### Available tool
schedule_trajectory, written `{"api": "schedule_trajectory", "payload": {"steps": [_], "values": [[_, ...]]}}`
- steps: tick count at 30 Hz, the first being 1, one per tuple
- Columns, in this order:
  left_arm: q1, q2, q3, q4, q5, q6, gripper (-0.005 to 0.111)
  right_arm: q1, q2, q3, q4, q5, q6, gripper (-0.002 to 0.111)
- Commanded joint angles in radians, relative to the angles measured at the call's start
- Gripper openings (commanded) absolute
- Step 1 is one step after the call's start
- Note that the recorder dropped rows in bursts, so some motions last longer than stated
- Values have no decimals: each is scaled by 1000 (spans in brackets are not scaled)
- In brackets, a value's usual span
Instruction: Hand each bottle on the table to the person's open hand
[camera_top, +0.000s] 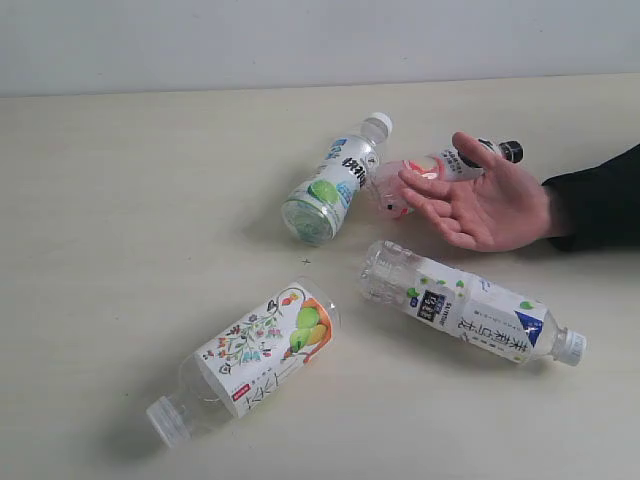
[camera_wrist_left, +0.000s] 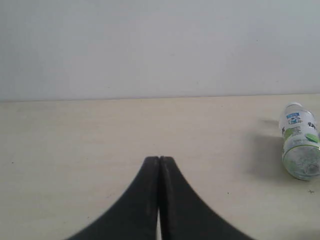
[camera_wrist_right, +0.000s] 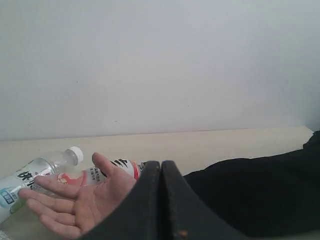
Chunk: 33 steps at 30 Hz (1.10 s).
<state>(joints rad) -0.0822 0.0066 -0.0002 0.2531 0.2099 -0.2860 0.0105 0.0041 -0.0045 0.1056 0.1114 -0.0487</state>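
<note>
Four bottles lie flat on the table (camera_top: 120, 200). The floral-and-fruit bottle (camera_top: 255, 350) is at the front left, the white-and-navy bottle (camera_top: 470, 315) at the front right. The green-and-blue bottle (camera_top: 335, 180) (camera_wrist_left: 300, 140) (camera_wrist_right: 25, 182) lies in the middle. The pink bottle with a black cap (camera_top: 440, 168) (camera_wrist_right: 107, 172) is partly hidden behind the person's open hand (camera_top: 480, 195) (camera_wrist_right: 82, 197), palm up, black sleeve at the right. No gripper shows in the exterior view. My left gripper (camera_wrist_left: 159, 160) is shut and empty over bare table. My right gripper (camera_wrist_right: 161, 164) is shut and empty, near the hand and sleeve.
A pale wall (camera_top: 320, 40) runs along the far edge of the table. The person's black-sleeved forearm (camera_top: 600, 195) (camera_wrist_right: 260, 192) comes in from the right side. Bare table stretches across the left half of the exterior view.
</note>
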Motion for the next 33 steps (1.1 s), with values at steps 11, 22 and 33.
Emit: {"api": "schedule_trajectory", "payload": {"steps": [11,22,33], "values": [[2,-7,0,0,-5,-6,0,2,-4,4,-7,-256,-3,0],[2,-7,0,0,-5,-6,0,2,-4,4,44,-413,433,0],[2,-7,0,0,-5,-6,0,2,375,-416,-65,-258,426,0]]}}
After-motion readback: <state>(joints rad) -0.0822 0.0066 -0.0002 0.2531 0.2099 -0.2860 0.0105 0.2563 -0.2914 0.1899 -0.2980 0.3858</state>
